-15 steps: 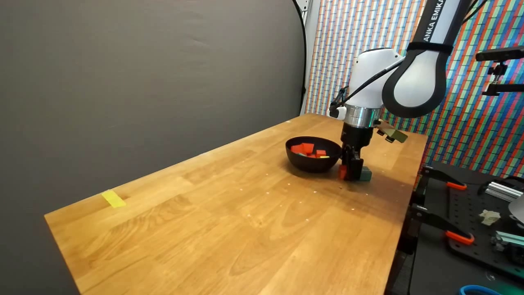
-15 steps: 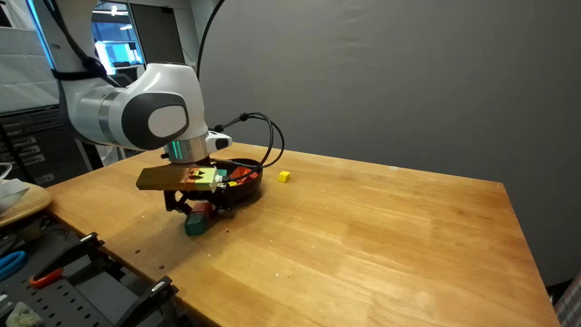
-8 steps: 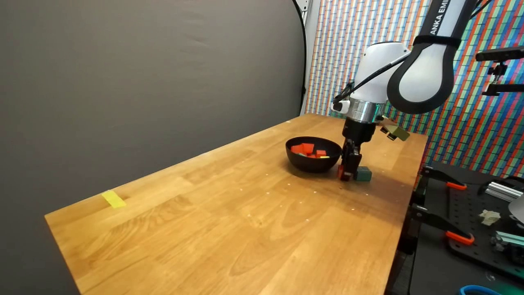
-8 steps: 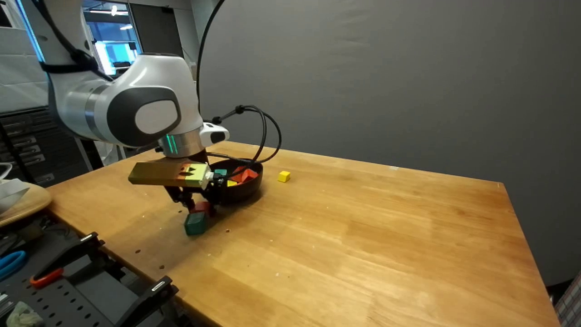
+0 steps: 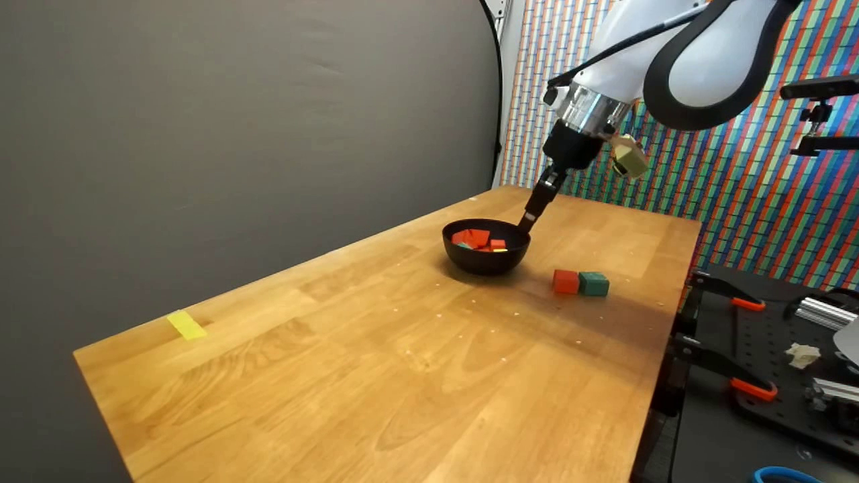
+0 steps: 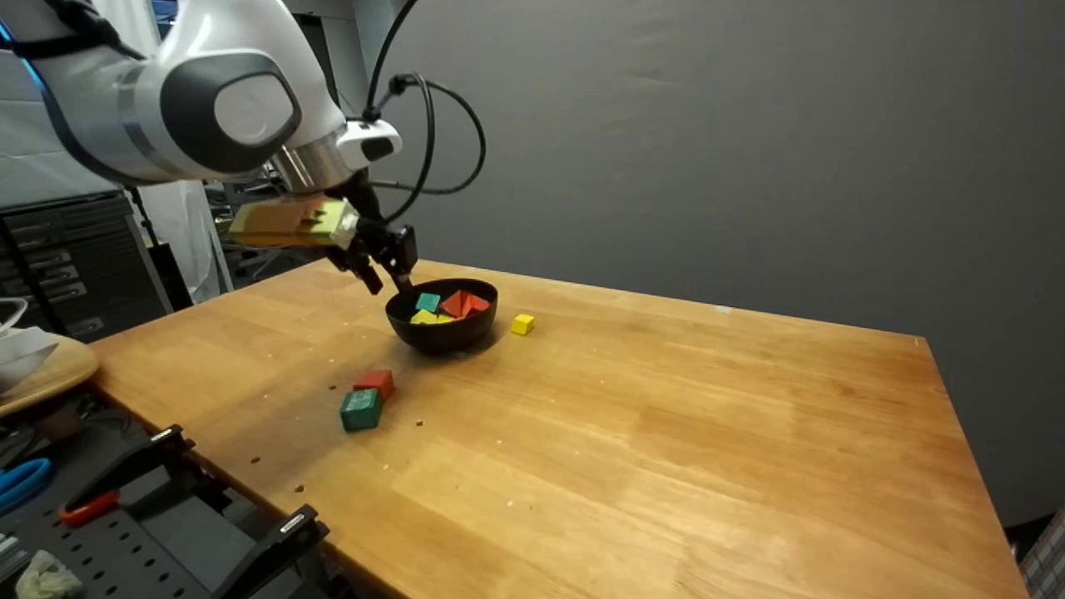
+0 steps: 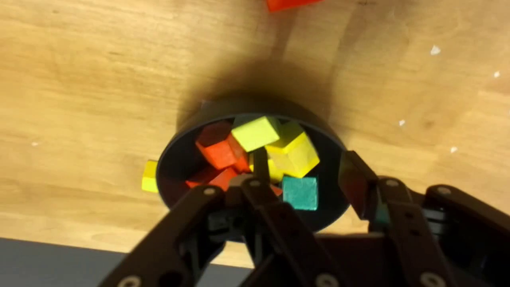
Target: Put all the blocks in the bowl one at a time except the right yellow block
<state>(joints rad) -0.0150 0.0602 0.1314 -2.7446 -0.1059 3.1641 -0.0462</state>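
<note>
The black bowl [image 5: 484, 263], also in the other views [image 6: 441, 337] [image 7: 259, 107], holds several red, yellow and teal blocks. A red block [image 5: 565, 282] [image 6: 374, 383] and a teal block [image 5: 594, 284] [image 6: 361, 410] sit side by side on the table. The red one's edge shows at the top of the wrist view [image 7: 291, 3]. A yellow block [image 6: 522, 324] [image 7: 150, 177] lies on the table beside the bowl. My gripper [image 6: 388, 284] is tilted, empty and open at the bowl's rim [image 5: 529, 220]; its fingers [image 7: 306, 159] spread across the bowl in the wrist view. Whether it touches the rim is unclear.
A flat yellow tape strip [image 5: 186, 325] is on the wooden table [image 5: 376, 376]. Black clamps [image 5: 725, 365] [image 6: 274, 549] grip the table's edge beside a dark side bench. A grey backdrop [image 6: 707, 166] stands behind the table.
My gripper has risen from around the red block, tilted and moved to the bowl. The bowl has shifted a little, away from the red and teal blocks, which stay on the table.
</note>
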